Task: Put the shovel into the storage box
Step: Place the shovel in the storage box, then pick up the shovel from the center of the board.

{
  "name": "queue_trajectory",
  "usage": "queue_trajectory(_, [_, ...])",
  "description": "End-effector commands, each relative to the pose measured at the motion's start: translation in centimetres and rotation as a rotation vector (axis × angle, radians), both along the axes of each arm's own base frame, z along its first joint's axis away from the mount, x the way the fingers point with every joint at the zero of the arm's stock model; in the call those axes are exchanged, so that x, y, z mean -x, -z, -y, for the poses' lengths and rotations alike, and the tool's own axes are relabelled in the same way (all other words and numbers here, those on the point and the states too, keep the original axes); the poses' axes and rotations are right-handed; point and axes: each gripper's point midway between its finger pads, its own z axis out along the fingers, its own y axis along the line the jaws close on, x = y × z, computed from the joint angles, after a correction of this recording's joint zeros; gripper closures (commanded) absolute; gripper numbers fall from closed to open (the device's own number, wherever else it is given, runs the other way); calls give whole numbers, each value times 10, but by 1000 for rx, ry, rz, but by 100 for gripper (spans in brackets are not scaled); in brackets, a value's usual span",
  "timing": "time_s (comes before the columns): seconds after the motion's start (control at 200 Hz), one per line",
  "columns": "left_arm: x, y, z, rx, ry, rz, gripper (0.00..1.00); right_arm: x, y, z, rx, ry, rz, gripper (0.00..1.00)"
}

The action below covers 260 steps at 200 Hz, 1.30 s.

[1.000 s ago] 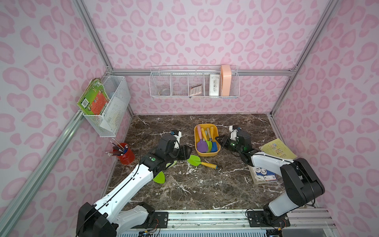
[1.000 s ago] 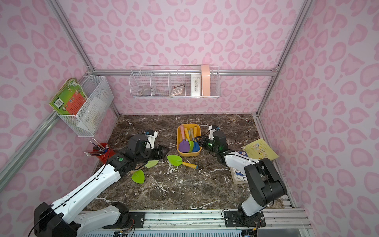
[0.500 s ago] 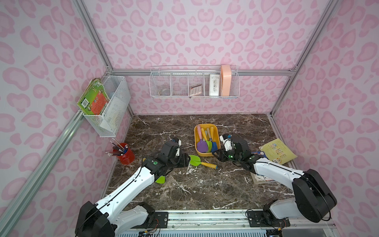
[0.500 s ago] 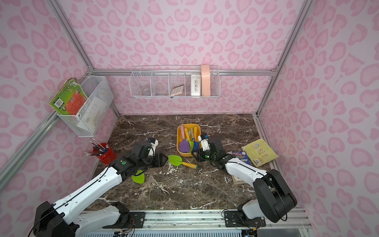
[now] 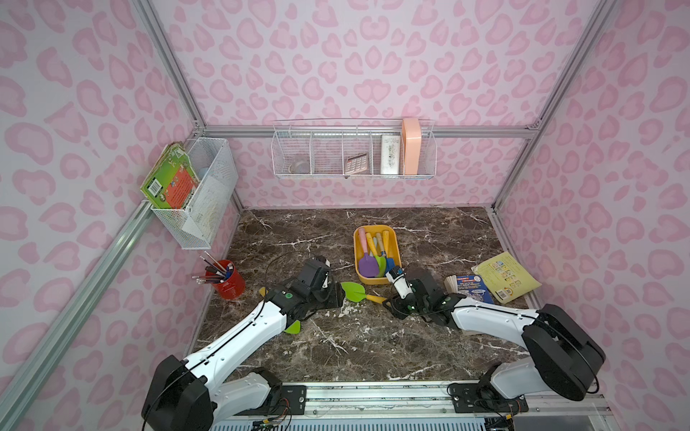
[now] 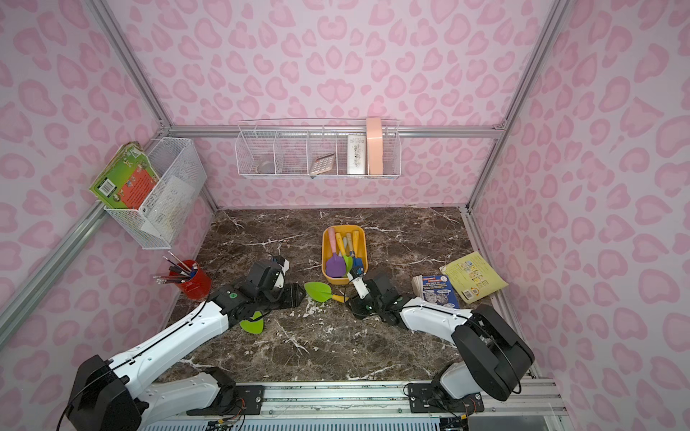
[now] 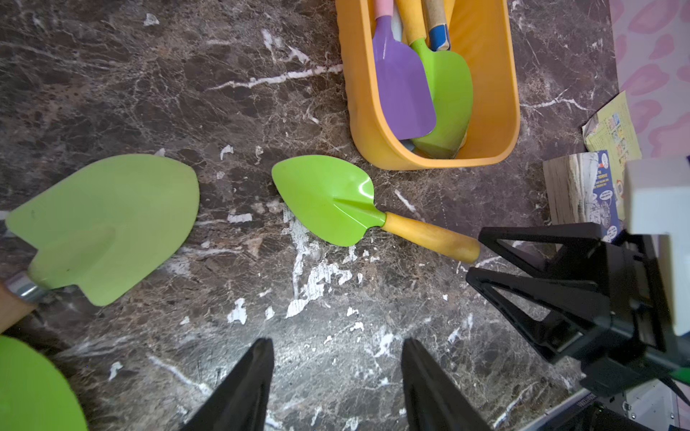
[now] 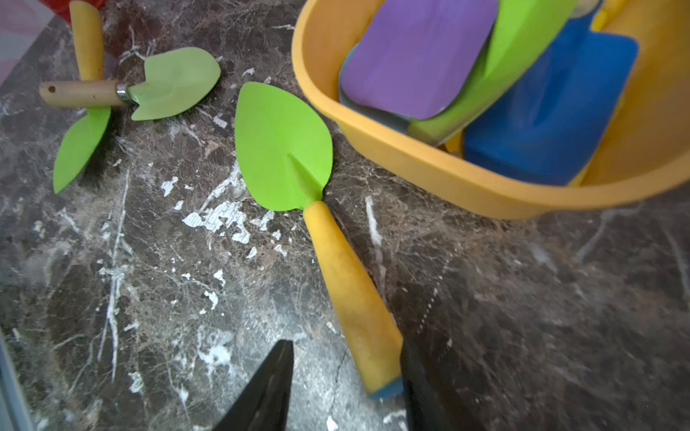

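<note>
Shovel [image 5: 353, 291], green blade and yellow handle, flat on marble table [image 5: 336, 347] just beside storage box [image 5: 398, 246]. Right gripper [image 8: 345, 347] jaws apart around handle end, not clamped. Left gripper [image 7: 337, 341] spread wide, holding nothing. Box crowded with other shovels [image 7: 403, 93]. Booklets [image 5: 506, 276] nearby, print too small to read tbh.

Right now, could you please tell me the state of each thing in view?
Storage box: upright, holding several shovels.
Green shovel: flat on the table beside the box, not gripped.
Right end effector: open, straddling that shovel's handle end.
Left end effector: open, empty.
Two other shovels: lying crossed on the table.
Pencil cup: upright, holding pencils.
</note>
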Motion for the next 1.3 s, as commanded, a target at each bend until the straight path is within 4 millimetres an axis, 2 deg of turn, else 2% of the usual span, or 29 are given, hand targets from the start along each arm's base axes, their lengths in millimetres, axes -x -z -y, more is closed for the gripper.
queue_trajectory(0.0, [-1,1,-3,-12,-9,8,40,-11,4,0,77,-2,60,50])
queue_trajectory(0.27, [-5,2,-3,-37,-2,9,40,-16,20,-16,180,-53,85,51])
queue_trajectory(0.455, [-7,1,-2,-40,0,12,40,-7,31,-31,223,-107,86,53])
queue_trajectory(0.741, [-11,-8,-9,-38,-24,12,40,-1,43,-37,276,-146,106,60])
queue_trajectory(0.846, [-14,-10,-10,-25,-23,7,40,2,47,-39,286,-162,99,71])
queue_trajectory(1.036, [-18,-20,-6,10,21,-9,38,8,31,-43,248,-204,116,87])
queue_trajectory(1.296, [-9,-44,13,112,180,-68,34,24,-13,-41,172,-256,208,90])
